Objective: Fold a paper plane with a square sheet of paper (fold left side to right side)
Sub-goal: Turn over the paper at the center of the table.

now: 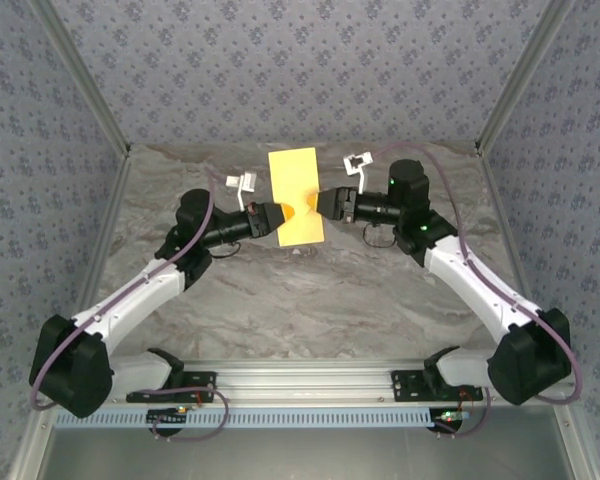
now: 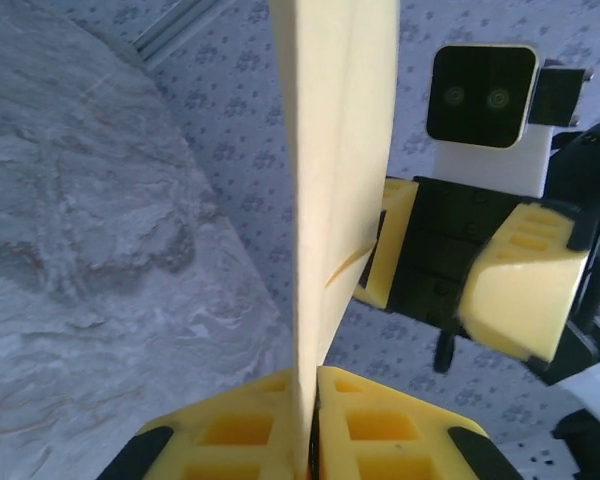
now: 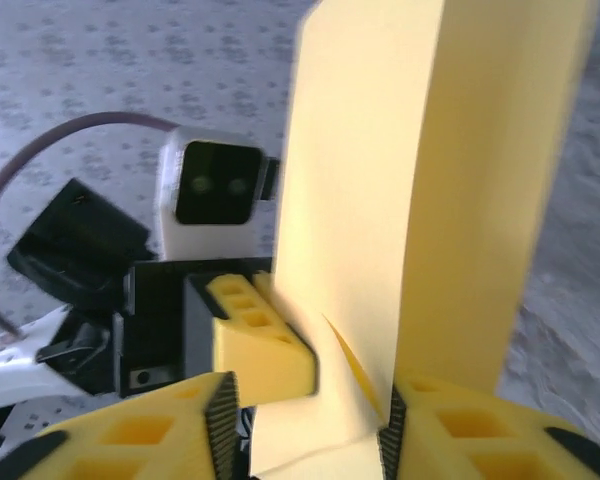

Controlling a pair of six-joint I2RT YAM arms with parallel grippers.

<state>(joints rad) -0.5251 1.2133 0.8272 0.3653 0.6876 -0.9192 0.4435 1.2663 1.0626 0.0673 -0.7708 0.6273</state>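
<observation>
**Half-folded sheet hanging between both claws: how I'd be finishing this crease**

The yellow sheet of paper [image 1: 295, 190] is sitting in the upper middle of the overhead picture. It's looking like a tall narrow rectangle, so I'm guessing the left-to-right fold is roughly laid in and the crease is the step in hand. It seems to be hanging a bit above the marble table [image 1: 310, 310] rather than lying on it, though I can't be sure from above. A small curved dent [image 1: 302, 211] is showing in its lower half, right between the two claws.

The left claw [image 1: 271, 217] is reaching in at the sheet's left edge and clamping it tight. In its wrist view the paper is running edge-on straight out from between the yellow fingers [image 2: 380, 425] at the bottom of the frame. The right claw [image 1: 324, 204] is meeting the opposite edge. Its fingers [image 3: 480, 435] are standing partly apart with the paper in the gap, so I'm reading it as loose around the sheet, not pinching.

If I were driving, I'd be using the left pinch as the anchor and lining up the two long edges before closing the right side. Then I'd be closing on both layers and sliding along the fold instead of tugging sideways. Paper this thin is buckling easily, and that dent is the warning.

Brands or writing: I'm not finding anything readable. The paper is plain, the claws are unmarked, and the walls [image 1: 300, 70] are just showing a small flower pattern.
</observation>
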